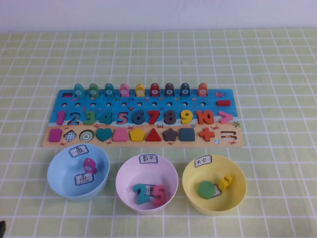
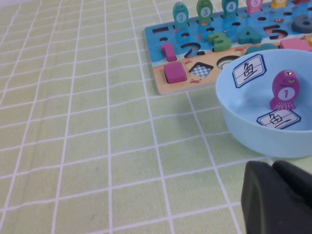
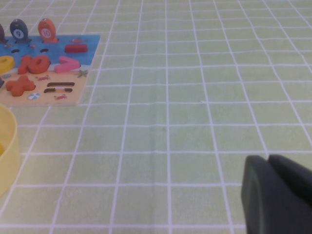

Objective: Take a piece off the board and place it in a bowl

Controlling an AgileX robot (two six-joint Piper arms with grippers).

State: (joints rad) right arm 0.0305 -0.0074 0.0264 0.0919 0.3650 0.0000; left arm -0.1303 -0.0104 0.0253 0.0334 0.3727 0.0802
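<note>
The board (image 1: 210, 105) lies across the middle of the table; its equals-sign slot (image 1: 228, 135) at the right end of the tan strip is empty, as the right wrist view (image 3: 59, 87) also shows. The yellow equals-sign piece (image 1: 226, 181) lies in the pale yellow bowl (image 1: 237, 198) beside a green round piece (image 1: 206, 189). Only my left gripper shows in the high view. My left gripper (image 2: 270, 165) is shut and empty, low over the cloth near the light blue bowl (image 2: 253, 136). My right gripper (image 3: 267, 158) is shut and empty over the cloth, right of the yellow bowl (image 3: 7, 151).
In front of the board stand the light blue bowl (image 1: 59, 183) with a purple fish piece (image 1: 89, 163) and the pink bowl (image 1: 126, 191) with number pieces. An orange plus (image 1: 207, 133) sits beside the empty slot. A green checked cloth covers the table.
</note>
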